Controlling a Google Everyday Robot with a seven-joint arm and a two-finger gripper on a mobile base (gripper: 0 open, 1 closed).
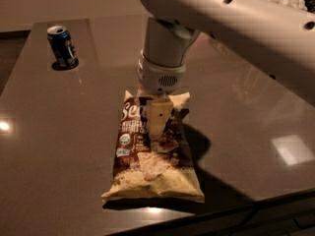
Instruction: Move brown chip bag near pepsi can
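Directly above brown chip bag [147,178], gripper [160,129].

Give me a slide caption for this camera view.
Gripper closes over the upper part of the chip bag lying flat on the dark table, the Pepsi can standing apart at far left.

arm link [236,18]: broad rounded tube with a smooth off-white shell and a dull sheen.
holes [227,0]: two small dark round recesses in the link's upper side, set well apart.
wrist [165,41]: plain off-white cylinder, narrower than the arm link, in the same finish.
housing [162,77]: pale grey-white rounded cap under the wrist, with a ring seam where the two meet.
grille [169,80]: small oval patch of fine dark slots on the housing's front.
gripper [157,127]: pale cream tapered piece below the housing, over the upper half of the brown chip bag [147,171].
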